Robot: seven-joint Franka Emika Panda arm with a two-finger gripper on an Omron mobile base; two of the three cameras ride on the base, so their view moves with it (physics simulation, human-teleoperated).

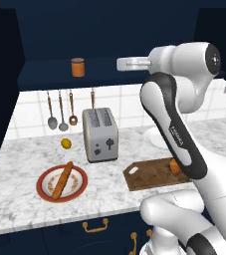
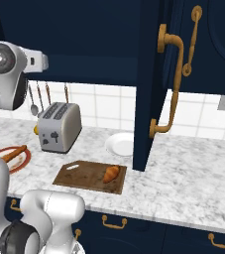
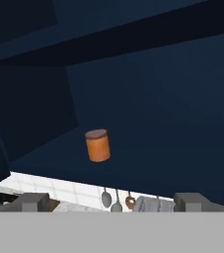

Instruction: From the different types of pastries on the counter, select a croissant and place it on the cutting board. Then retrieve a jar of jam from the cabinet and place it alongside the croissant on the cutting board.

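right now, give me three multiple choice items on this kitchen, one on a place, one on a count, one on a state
1. Where is the croissant?
A. on the plate
B. on the cutting board
C. in the cabinet

2. How many utensils hang on the wall by the toaster?
A. four
B. one
C. seven

3. The gripper is:
A. shut on the jar
B. shut on the croissant
C. open

Answers: 1 B, it lies on the brown board. 2 A, four handles hang there. 3 C, the jar stands untouched on the cabinet shelf beyond the spread fingertips.
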